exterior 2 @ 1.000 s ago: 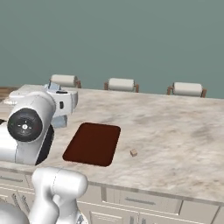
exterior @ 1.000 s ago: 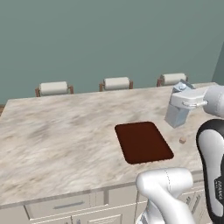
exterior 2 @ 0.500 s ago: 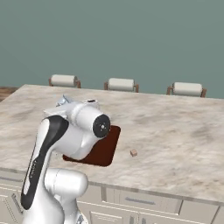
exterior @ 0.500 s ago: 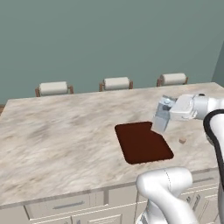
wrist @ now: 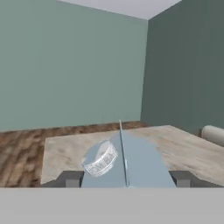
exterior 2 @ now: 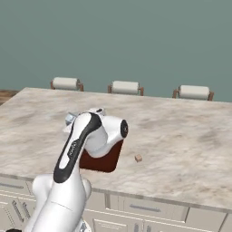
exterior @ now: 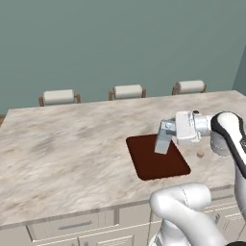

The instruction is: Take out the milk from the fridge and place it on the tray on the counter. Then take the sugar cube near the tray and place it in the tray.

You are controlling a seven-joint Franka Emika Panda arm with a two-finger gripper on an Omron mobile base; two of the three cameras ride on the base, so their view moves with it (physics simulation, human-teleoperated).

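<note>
The milk (exterior: pixel 163 141), a pale grey carton with a light blue top, hangs slightly tilted over the right half of the dark reddish-brown tray (exterior: pixel 149 161). My gripper (exterior: pixel 169 130) is shut on it from the right, reaching out level. In the hand view the carton's blue top (wrist: pixel 124 159) fills the gap between my two fingers (wrist: pixel 71 178). Whether the carton's base touches the tray I cannot tell. The sugar cube (exterior: pixel 200 154) lies on the counter (exterior: pixel 72 153) just right of the tray. From the right base view my arm hides most of the tray (exterior 2: pixel 106 161); the sugar cube (exterior 2: pixel 138 158) lies to its right.
Three stool backs (exterior: pixel 128 90) line the counter's far edge, before a teal wall. Bare marble spreads to the left of the tray. Cream drawers (exterior: pixel 72 226) run under the front edge. My own white arm (exterior 2: pixel 77 149) rises close beside the tray.
My arm has swung left, carrying the milk from beyond the tray's right side to over the tray and lower. The tray and sugar cube have not moved.
</note>
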